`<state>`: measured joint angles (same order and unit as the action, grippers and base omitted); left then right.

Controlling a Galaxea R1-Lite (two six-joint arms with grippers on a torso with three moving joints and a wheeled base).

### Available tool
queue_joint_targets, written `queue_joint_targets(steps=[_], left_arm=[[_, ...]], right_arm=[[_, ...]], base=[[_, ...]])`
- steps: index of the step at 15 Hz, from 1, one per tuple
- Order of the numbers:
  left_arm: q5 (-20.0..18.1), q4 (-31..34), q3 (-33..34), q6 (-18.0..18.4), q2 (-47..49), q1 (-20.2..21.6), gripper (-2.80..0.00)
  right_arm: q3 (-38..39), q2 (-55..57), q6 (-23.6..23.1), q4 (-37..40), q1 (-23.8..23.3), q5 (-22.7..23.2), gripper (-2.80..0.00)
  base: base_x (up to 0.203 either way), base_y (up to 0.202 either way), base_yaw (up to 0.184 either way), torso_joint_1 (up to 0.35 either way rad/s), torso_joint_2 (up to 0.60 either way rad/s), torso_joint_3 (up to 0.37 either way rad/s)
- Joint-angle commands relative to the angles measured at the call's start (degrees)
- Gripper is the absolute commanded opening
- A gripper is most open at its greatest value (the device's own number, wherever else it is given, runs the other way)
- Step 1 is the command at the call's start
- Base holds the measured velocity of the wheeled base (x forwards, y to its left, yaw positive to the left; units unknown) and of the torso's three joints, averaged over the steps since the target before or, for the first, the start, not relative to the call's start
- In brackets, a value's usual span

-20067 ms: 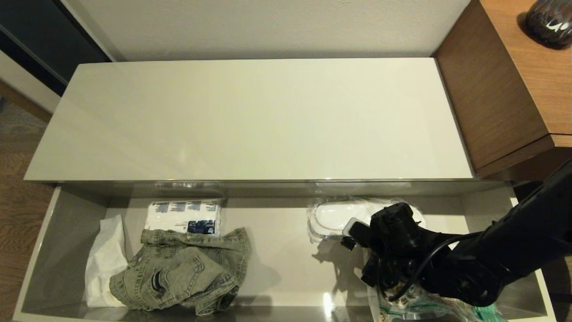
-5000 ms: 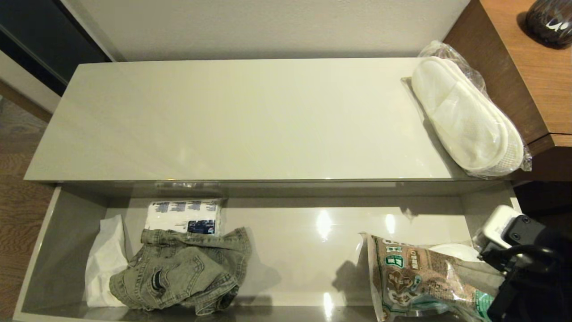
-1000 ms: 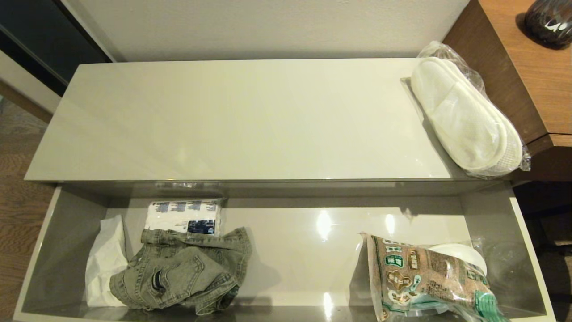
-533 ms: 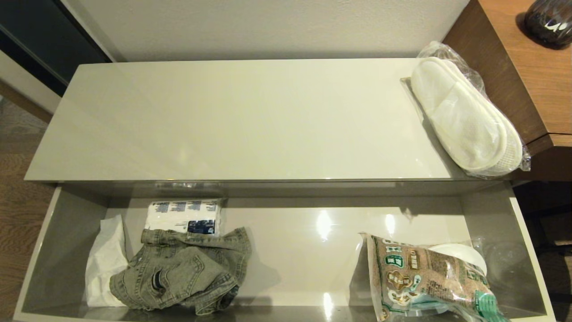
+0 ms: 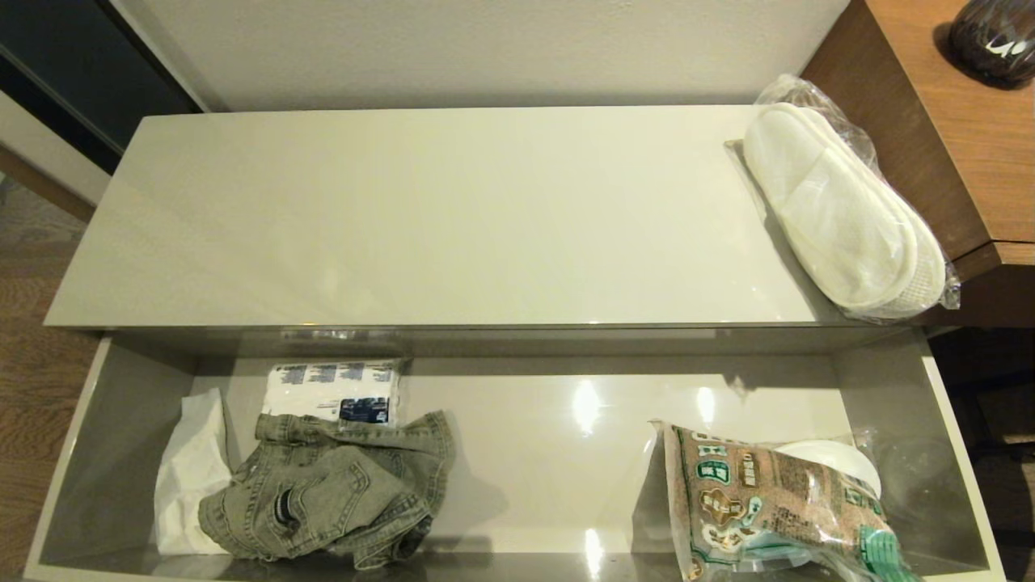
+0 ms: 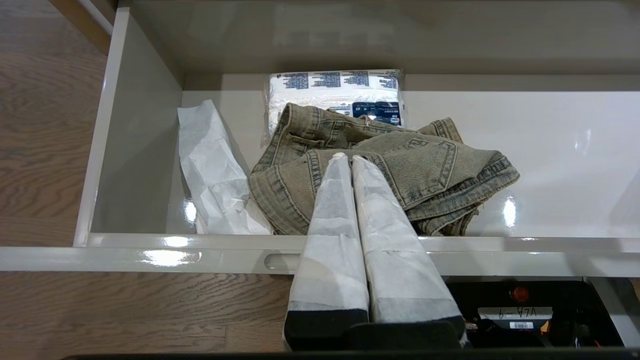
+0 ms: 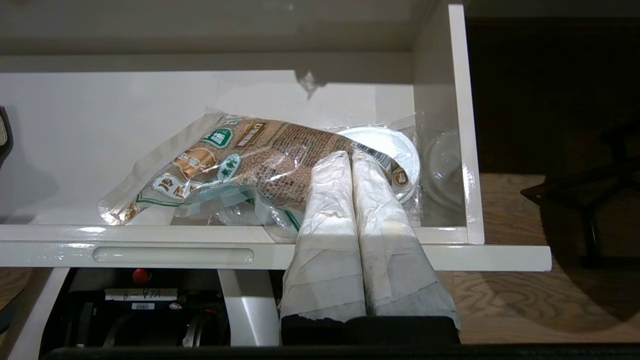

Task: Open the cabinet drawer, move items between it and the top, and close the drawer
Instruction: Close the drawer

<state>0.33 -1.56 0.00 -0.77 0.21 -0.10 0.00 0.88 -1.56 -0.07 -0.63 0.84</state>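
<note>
Denim shorts lie in the open cabinet drawer (image 5: 121, 436); left claw (image 6: 346, 159) and right claw (image 7: 346, 155) are closed, empty.

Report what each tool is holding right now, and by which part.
Nothing is held. The left tool and the right tool are both shut on nothing, parked in front of the open cabinet drawer.

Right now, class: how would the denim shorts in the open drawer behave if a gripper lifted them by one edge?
The denim shorts lie crumpled in folds, so they would probably droop and unfold. Their thick stitched seams suggest a secure grip. They overlap the tissue pack, which might shift.
</note>
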Motion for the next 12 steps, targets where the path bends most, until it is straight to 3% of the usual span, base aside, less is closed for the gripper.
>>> queue_joint_targets(steps=[1, 3, 9, 10, 12], left_arm=[[0.0, 0.0, 0.1, 0.1, 0.0, 0.0, -2.80], [0.1, 2.2, 0.0, 2.9, 0.0, 0.0, -2.80], [0.3, 4.5, -0.9, 4.2, 0.0, 0.1, -2.80], [0.1, 4.8, -2.2, 4.2, 0.7, 0.1, -2.80], [-0.1, 8.4, -11.3, 2.6, 6.6, 0.1, -2.80]], right_arm=[[0.1, 0.2, 0.0, 0.0, 0.0, 0.0, -2.80], [0.1, 0.2, 0.0, 0.0, 0.0, 0.0, -2.80], [0.1, 0.2, 0.0, 0.0, 0.0, 0.0, -2.80], [0.1, 0.2, 0.0, 0.0, 0.0, 0.0, -2.80], [0.1, 0.2, -0.1, 0.0, 0.0, 0.0, -2.80]], base=[[0.000, 0.000, 0.000, 0.000, 0.00, 0.000], [0.000, 0.000, 0.000, 0.000, 0.00, 0.000], [0.000, 0.000, 0.000, 0.000, 0.00, 0.000], [0.000, 0.000, 0.000, 0.000, 0.00, 0.000], [0.000, 0.000, 0.000, 0.000, 0.00, 0.000]])
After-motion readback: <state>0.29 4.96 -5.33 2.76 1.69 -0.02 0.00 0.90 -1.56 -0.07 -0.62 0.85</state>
